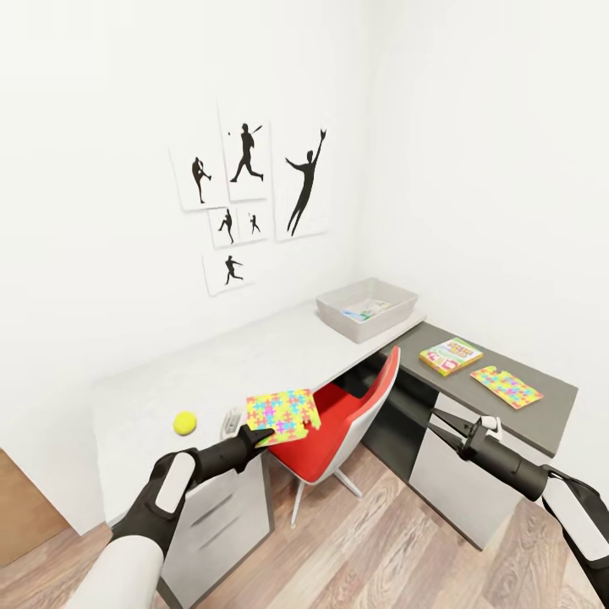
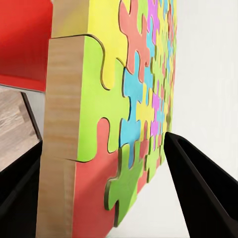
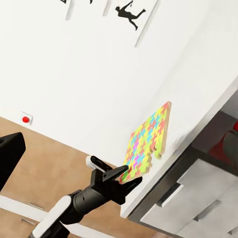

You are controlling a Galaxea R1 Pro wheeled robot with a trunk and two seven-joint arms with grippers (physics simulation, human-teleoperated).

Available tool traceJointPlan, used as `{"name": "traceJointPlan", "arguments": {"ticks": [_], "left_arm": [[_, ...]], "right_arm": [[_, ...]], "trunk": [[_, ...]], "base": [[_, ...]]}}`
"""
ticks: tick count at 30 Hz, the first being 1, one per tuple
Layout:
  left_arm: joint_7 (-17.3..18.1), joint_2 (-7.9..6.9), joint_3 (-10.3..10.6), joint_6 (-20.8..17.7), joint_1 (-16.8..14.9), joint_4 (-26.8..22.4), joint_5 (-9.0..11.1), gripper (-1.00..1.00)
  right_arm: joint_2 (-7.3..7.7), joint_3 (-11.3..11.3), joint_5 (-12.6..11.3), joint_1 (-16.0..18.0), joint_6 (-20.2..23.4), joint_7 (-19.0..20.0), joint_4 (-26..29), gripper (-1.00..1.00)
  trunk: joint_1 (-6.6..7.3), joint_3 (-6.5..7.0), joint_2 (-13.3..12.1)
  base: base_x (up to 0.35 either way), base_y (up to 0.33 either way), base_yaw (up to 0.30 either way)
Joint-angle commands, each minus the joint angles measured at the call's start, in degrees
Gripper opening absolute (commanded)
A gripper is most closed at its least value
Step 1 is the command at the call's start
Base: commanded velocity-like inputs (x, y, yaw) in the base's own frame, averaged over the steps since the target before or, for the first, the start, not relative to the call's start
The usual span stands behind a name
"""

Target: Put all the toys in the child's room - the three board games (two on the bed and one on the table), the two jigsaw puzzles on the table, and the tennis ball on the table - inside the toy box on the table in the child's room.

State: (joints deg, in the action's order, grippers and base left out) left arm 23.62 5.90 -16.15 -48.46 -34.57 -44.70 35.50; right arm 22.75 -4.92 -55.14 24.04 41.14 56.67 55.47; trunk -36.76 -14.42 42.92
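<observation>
While the left hand (image 1: 254, 437) grips one puzzle (image 1: 283, 415) above the worktop (image 1: 254, 355), the right hand (image 1: 443, 425) is wide open; second puzzle (image 1: 506, 386), one ball (image 1: 185, 422).

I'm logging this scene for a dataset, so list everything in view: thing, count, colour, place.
jigsaw puzzle: one, multicoloured, at desk's front edge between left gripper's fingers
second jigsaw puzzle: one, multicoloured, on dark side unit
board game: one, yellow-green, on side unit
tennis ball: one, yellow-green, on pale desk
toy box: one, grey, desk's far end, items inside
chair: one, red and white, under desk
wall pictures: six, black silhouettes
left gripper: black, around puzzle's edge
right gripper: black, open, over floor
</observation>
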Motion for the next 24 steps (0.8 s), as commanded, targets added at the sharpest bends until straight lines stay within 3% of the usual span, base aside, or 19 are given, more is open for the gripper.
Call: {"name": "traceJointPlan", "arguments": {"ticks": [1, 17, 24], "left_arm": [[0.20, 0.07, -0.29, -0.57, -0.06, -0.07, -0.26, -1.00], [0.28, 0.06, -0.28, -4.16, -0.05, -0.30, -0.19, -1.00], [0.35, -0.34, -0.28, -6.98, -0.05, -0.30, -0.17, -1.00]], "right_arm": [[0.01, -0.01, -0.24, 0.04, 0.34, 0.02, -0.01, 1.00], [0.05, -0.05, -0.24, 0.04, -0.09, 0.11, -0.01, 1.00], [-0.89, -0.41, -0.28, 0.04, -0.10, 0.19, -0.01, 1.00]], "trunk": [[0.21, 0.10, -0.35], [3.73, 2.97, -6.77], [5.26, 4.23, -9.58]], "base": [[0.000, 0.000, 0.000], [0.000, 0.000, 0.000], [0.000, 0.000, 0.000]]}}
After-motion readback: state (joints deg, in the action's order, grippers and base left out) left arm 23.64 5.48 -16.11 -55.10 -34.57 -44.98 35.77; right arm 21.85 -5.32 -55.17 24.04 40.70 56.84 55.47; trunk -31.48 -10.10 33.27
